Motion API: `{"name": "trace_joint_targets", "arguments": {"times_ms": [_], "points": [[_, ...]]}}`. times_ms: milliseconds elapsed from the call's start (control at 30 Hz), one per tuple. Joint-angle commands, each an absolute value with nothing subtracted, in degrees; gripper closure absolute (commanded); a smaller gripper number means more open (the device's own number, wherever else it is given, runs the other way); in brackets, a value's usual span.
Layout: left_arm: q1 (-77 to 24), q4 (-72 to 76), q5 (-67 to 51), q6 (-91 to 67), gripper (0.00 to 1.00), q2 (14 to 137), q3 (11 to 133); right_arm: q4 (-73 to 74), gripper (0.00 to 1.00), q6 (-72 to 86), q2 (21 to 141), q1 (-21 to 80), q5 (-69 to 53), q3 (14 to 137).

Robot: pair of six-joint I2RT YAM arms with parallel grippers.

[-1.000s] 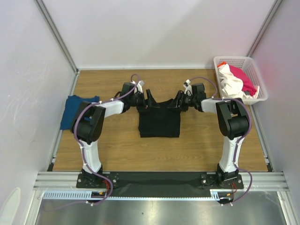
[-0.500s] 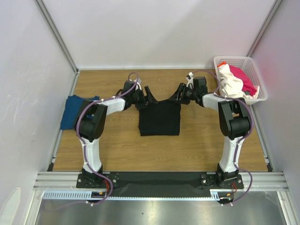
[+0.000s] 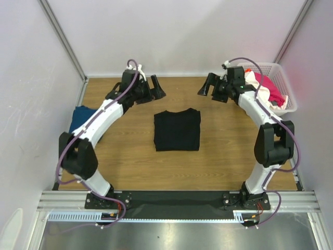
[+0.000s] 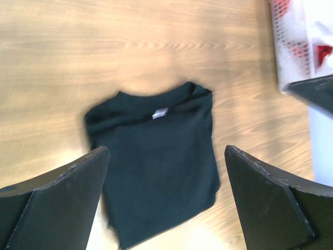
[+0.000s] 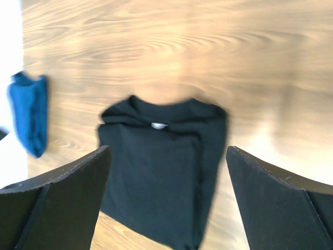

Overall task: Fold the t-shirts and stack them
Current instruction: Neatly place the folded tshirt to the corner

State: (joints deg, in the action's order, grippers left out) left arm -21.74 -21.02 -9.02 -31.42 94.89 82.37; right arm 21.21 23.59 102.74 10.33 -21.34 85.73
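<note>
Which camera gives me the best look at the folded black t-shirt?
The top external view: the black t-shirt lies there whole, sharp and unblocked. Both wrist views show it closer but blurred, and each camera's own jaws hide part of its left edge.

- A wooden tabletop (image 3: 130, 166), its light-brown grain running left to right, fills the middle of the scene.
- 3 plain white walls close it in: a far wall (image 3: 177, 36), a left wall (image 3: 26, 114) and a right wall (image 3: 320, 120).
- 2 slanting aluminium posts rise at the far corners (the left post (image 3: 62, 39) and the right post (image 3: 294, 31)).
- An aluminium rail (image 3: 62, 200) runs along the near edge, with a black strip (image 3: 177, 200) lying on it.
- Nearer still lies a dull grey metal sheet (image 3: 182, 234).
- The light is soft and even; both wrist views show pale glare on the wood.
</note>
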Motion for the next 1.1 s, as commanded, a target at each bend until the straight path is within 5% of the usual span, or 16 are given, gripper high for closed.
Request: {"name": "trace_joint_targets", "arguments": {"times_ms": [0, 733, 1067], "points": [[-21.9, -26.1, -6.5, -33.2, 0.00, 93.0, 71.1, 31.5, 0.00, 21.4, 99.4, 9.2, -14.6, 82.5], [-31.1, -8.6, 5.1, -43.1, 0.03, 101.1, 58.6, 35.8, 0.00, 22.0, 83.6, 6.1, -12.3, 69.5], [-33.0, -3.5, 3.7, -43.5, 0.15, 105.7, 57.7, 37.7, 0.00, 22.4, 80.1, 4.3, -11.1, 71.5]]}}
